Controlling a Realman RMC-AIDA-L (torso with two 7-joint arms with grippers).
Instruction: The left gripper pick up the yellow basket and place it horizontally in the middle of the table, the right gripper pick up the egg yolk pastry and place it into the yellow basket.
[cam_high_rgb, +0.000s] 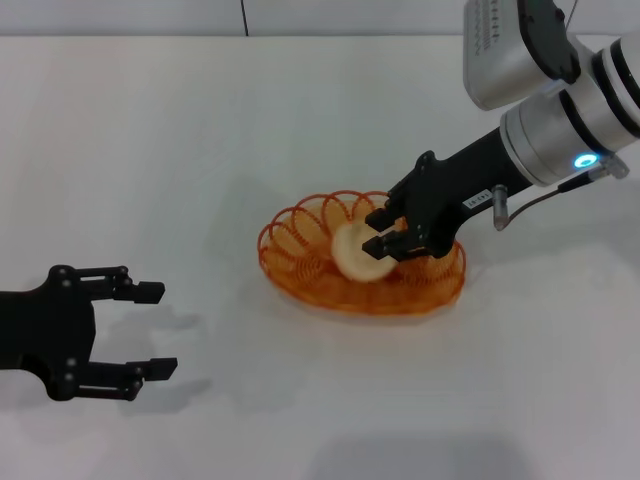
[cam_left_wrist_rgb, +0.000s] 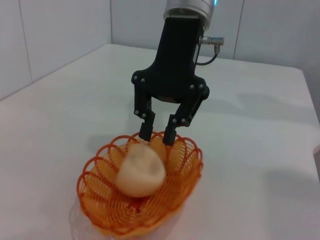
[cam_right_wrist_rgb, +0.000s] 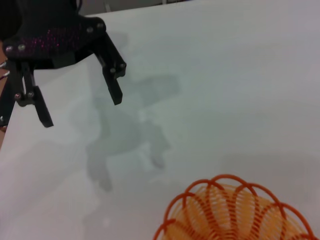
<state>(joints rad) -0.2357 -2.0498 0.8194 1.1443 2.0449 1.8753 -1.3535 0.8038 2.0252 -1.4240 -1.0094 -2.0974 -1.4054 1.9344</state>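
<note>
The yellow basket (cam_high_rgb: 292, 243) lies flat near the middle of the table (cam_high_rgb: 150, 150). The egg yolk pastry (cam_high_rgb: 355, 255) rests tilted inside it. My right gripper (cam_high_rgb: 378, 231) hovers over the basket's right part, nearly closed, its fingertips right at the pastry's edge but not clamped on it. The left wrist view shows the same: the right gripper (cam_left_wrist_rgb: 157, 134) nearly closed above the pastry (cam_left_wrist_rgb: 140, 170) in the basket (cam_left_wrist_rgb: 192, 167). My left gripper (cam_high_rgb: 157, 329) is open and empty, low at the table's front left, well apart from the basket. It also shows in the right wrist view (cam_right_wrist_rgb: 81, 109).
The basket's rim (cam_right_wrist_rgb: 235, 200) shows in the right wrist view. A grey wall runs along the table's far edge (cam_high_rgb: 240, 35).
</note>
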